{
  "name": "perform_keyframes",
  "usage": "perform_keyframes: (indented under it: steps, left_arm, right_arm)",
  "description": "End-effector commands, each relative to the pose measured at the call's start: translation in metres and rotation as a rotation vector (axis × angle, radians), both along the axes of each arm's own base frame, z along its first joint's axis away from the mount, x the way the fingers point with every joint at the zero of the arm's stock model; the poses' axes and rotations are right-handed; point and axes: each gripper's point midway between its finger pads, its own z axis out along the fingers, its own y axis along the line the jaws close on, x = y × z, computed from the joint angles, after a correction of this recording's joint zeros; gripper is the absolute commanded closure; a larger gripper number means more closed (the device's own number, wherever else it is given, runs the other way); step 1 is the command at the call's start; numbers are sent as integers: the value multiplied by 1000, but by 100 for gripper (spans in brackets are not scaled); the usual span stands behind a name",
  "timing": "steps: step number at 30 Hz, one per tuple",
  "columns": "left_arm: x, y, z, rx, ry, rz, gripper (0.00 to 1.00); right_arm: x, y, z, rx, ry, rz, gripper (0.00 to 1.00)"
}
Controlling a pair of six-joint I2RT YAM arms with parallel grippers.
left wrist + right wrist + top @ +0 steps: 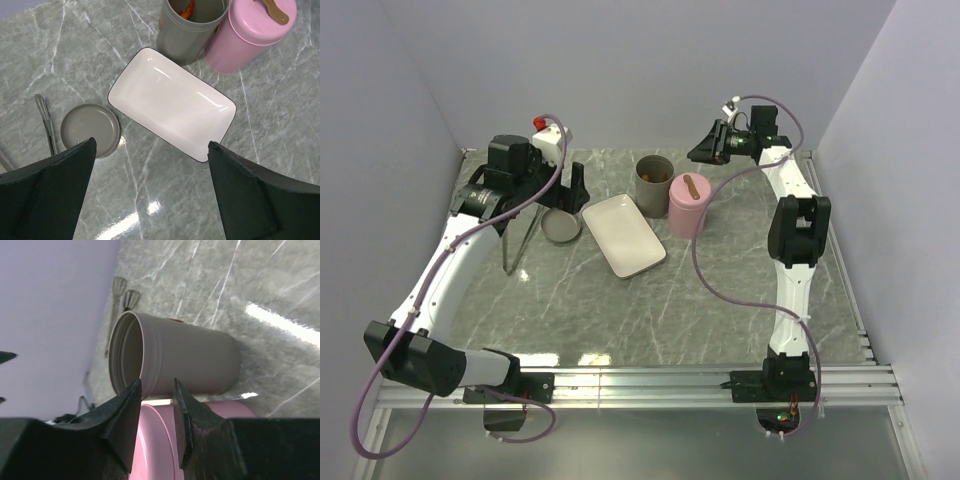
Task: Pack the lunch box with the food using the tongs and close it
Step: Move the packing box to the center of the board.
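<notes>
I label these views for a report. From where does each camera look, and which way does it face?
Top external: above and behind the bases, facing down on the table; left arm and right arm show.
Left wrist: above the table, facing down on the white tray; its wide-apart fingers show.
Right wrist: beside the grey canister, facing across the table; its fingers show.
All share the grey canister and pink canister.

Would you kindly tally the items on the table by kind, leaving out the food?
Canisters: 2, the grey canister and the pink canister
Loose grey lid: 1
White tray: 1
Tongs: 1
Total: 5
</notes>
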Motion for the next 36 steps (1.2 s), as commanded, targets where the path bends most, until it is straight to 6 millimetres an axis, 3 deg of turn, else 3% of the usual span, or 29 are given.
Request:
perform_keyframes:
  steps: [1,7,17,27,32,36]
  left_arm:
    - [2,-1,2,-16,-9,-4,1]
    - [5,-2,-2,-16,1,-6,1]
    - [5,-2,-4,-17,3,-4,1]
    - [4,-1,-2,-13,-2,-5,1]
    - [3,-2,-2,-20,-5,-11,1]
    - [3,-1,-3,-12,-5,-8,1]
  right_arm:
    - [0,4,19,105,-15,40,61]
    - [-14,10,-25,119,92,85,63]
    - [-43,26,-72,107,196,173,67]
    - [-84,36,-76,87,170,287,69]
    - [-112,52,-76,67,169,381,69]
    - [-114,60,-78,80,163,403,68]
